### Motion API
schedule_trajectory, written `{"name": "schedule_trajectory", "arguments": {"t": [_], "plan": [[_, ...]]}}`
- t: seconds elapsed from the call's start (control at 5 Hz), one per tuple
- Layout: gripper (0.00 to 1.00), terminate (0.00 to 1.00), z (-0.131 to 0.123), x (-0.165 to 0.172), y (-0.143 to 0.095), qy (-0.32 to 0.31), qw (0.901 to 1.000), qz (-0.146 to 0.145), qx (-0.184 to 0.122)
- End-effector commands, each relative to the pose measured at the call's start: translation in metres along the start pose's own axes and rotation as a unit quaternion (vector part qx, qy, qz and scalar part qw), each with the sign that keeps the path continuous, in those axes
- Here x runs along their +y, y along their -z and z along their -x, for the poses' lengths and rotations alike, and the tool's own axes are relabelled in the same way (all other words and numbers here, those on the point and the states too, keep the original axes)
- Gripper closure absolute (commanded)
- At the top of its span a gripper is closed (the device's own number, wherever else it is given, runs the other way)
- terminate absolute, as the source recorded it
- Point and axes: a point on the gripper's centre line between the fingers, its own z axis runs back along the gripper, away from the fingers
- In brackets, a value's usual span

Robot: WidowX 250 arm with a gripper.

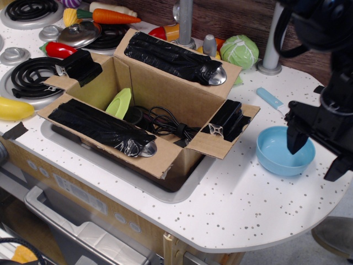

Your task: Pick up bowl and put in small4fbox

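Observation:
The light-blue bowl (278, 152) sits upright on the white speckled counter, right of the box. The brown cardboard small4fbox (146, 99) stands open in the sink recess, its two long flaps wrapped in black tape; a green object and black cables lie inside. My black gripper (316, 158) is open and hangs low over the bowl's right side. One finger (295, 139) reaches down inside the bowl near its right rim; the other finger (338, 167) is outside, to the right of it. The rim's right part is hidden by the gripper.
A light-blue-handled toy knife (270, 99) lies behind the bowl. Toy cabbage (239, 51), carrot (113, 16), red pepper (58, 49), banana (14, 109), a pot lid (80, 34) and stove burners (33, 77) fill the back and left. A grey post (271, 41) stands behind the gripper. The counter edge curves close on the right.

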Motion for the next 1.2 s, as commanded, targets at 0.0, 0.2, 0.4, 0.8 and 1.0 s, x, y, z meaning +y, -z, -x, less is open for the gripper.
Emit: {"name": "schedule_trajectory", "arguments": {"t": [0.0, 0.2, 0.4, 0.8, 1.0], "plan": [[0.0, 0.0, -0.012, 0.004, 0.01, 0.031, 0.9991, -0.006, -0.029], [1.0, 0.0, -0.01, 0.003, 0.016, 0.03, 0.9992, 0.005, -0.025], [1.0, 0.0, -0.01, -0.009, -0.01, 0.013, 0.9999, 0.0, -0.004], [1.0, 0.0, -0.011, -0.005, -0.106, -0.018, 0.9939, -0.082, 0.072], [1.0, 0.0, -0.002, 0.022, -0.143, -0.01, 0.9843, -0.139, 0.108]]}}
